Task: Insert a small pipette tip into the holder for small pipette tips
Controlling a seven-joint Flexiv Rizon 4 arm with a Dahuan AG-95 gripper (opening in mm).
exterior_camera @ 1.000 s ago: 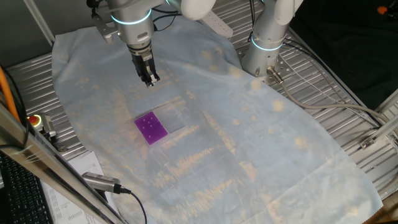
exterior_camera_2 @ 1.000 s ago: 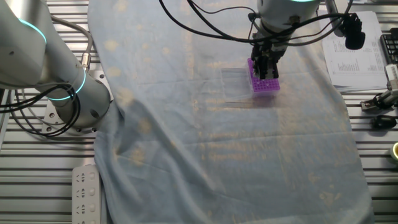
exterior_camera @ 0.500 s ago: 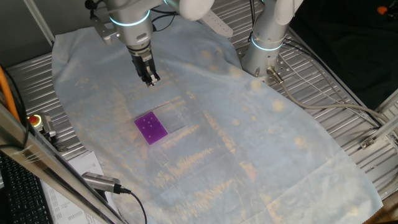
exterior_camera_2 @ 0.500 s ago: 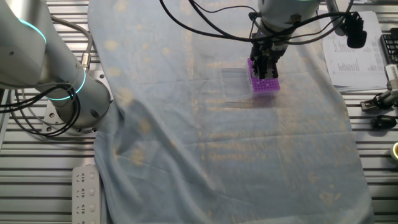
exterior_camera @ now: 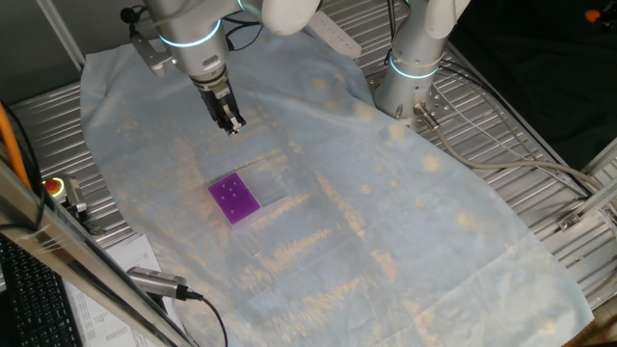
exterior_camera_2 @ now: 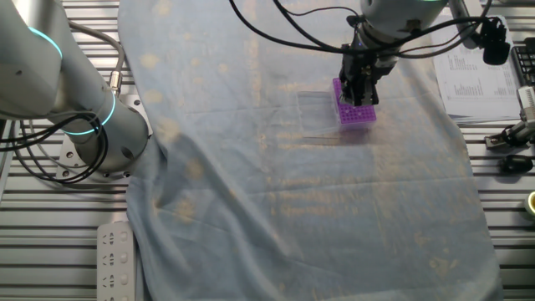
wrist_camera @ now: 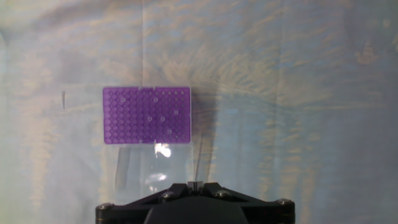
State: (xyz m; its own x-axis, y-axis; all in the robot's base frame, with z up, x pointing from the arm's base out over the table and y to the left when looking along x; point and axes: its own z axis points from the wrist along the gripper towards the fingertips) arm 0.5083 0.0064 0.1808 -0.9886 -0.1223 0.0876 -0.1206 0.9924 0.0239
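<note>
The holder for small pipette tips point(exterior_camera: 234, 199) is a flat purple block with a grid of tiny holes, lying on the pale cloth. It also shows in the other fixed view point(exterior_camera_2: 357, 114) and in the hand view point(wrist_camera: 147, 115). My gripper point(exterior_camera: 232, 125) hangs above the cloth, behind the holder and apart from it. In the other fixed view the gripper point(exterior_camera_2: 359, 99) partly hides the holder. In the hand view the gripper point(wrist_camera: 196, 183) is shut on a thin clear small pipette tip point(wrist_camera: 199, 155), which points just right of the holder's lower right corner.
A second arm's base point(exterior_camera: 415, 77) stands at the back right and also shows in the other fixed view point(exterior_camera_2: 84, 109). A clear plastic sheet point(wrist_camera: 152, 169) lies beside the holder. Papers point(exterior_camera_2: 476, 75) and tools point(exterior_camera_2: 510, 138) lie off the cloth's edge.
The arm's wrist has swung sideways and the gripper has tilted a little. Its fingertips stay at nearly the same spot. The holder has not moved.
</note>
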